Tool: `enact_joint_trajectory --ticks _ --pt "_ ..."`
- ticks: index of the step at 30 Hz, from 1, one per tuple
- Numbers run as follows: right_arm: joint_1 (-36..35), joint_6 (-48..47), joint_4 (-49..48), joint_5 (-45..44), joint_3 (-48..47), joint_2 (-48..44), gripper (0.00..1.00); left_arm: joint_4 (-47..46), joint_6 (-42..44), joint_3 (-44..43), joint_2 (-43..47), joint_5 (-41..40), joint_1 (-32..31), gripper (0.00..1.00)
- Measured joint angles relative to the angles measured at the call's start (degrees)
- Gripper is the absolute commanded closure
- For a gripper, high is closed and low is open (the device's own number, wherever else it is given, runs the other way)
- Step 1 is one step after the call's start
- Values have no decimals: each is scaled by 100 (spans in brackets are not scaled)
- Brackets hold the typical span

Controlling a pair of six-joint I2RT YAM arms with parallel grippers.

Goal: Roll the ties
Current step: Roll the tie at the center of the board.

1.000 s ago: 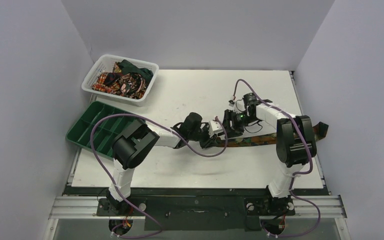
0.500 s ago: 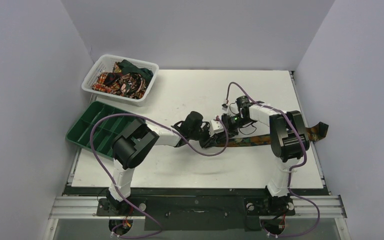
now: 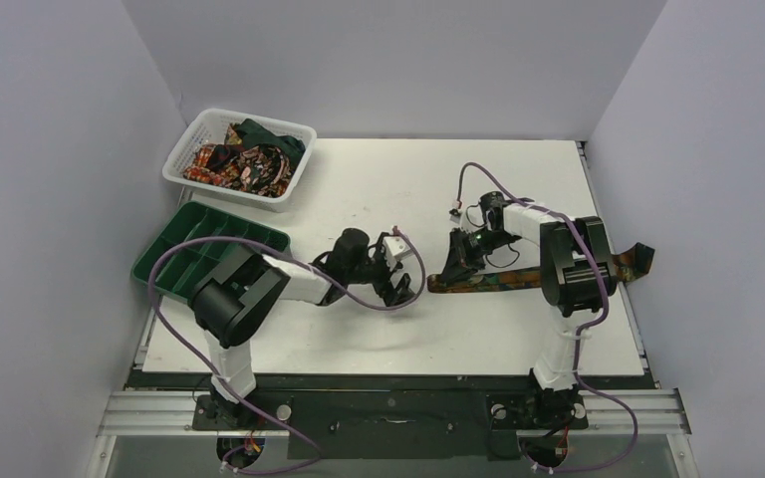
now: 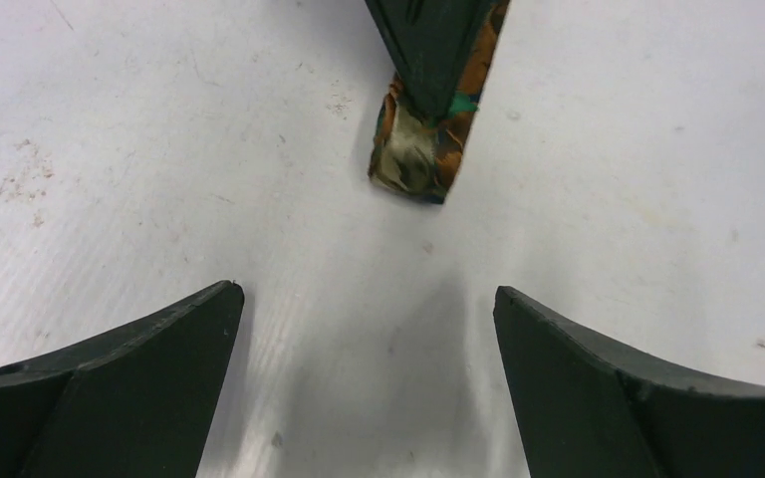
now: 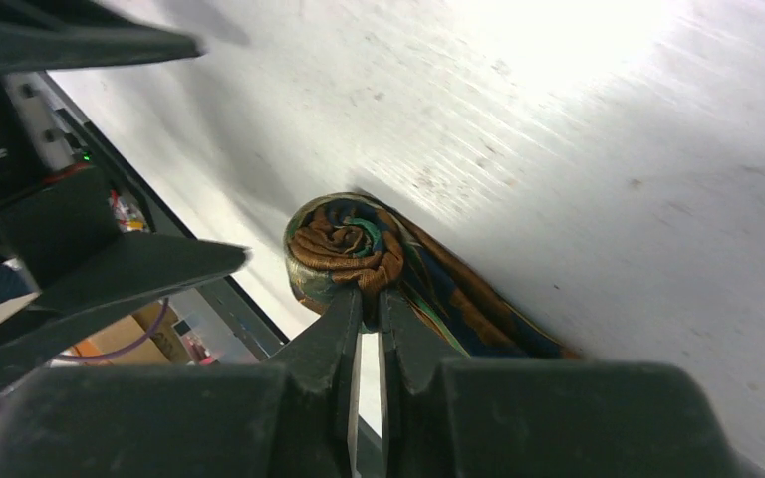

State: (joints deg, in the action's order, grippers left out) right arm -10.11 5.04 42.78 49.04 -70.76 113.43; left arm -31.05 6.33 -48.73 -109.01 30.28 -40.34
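Tie (image 3: pixel 488 282): flat across right half of table (image 3: pixel 379 179); left end coiled, far end seemingly over the edge.
Right claw (image 5: pixel 369 297): clamped on the coil.
Left claw (image 4: pixel 367 299): fingers spread, near the coil, not touching.
Basket (image 3: pixel 181 159): far left, holds more ties (image 3: pixel 244 159).

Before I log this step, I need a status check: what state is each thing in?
Orange-brown patterned fabric tie: one end coiled, rest flat on table.
Right hand: shut on the coil.
Left hand: open, holding nothing.
White mesh basket: holds heaped unrolled ties.
Green compartment tray: no ties seen inside.
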Motion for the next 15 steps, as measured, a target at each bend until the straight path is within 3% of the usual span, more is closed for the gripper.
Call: enact_joint_trajectory --ticks 4,7,11,15 --pt "70 -229 149 -238 0 0 100 -476 -144 789 870 -66 50 3" --pt "105 -350 225 -407 9 4 100 -177 -33 811 1434 37 133 3" --pt "103 -437 264 -557 11 4 100 463 107 -7 1381 367 177 3" --pt "96 -437 273 -597 7 4 100 -501 -216 170 1029 483 118 3"
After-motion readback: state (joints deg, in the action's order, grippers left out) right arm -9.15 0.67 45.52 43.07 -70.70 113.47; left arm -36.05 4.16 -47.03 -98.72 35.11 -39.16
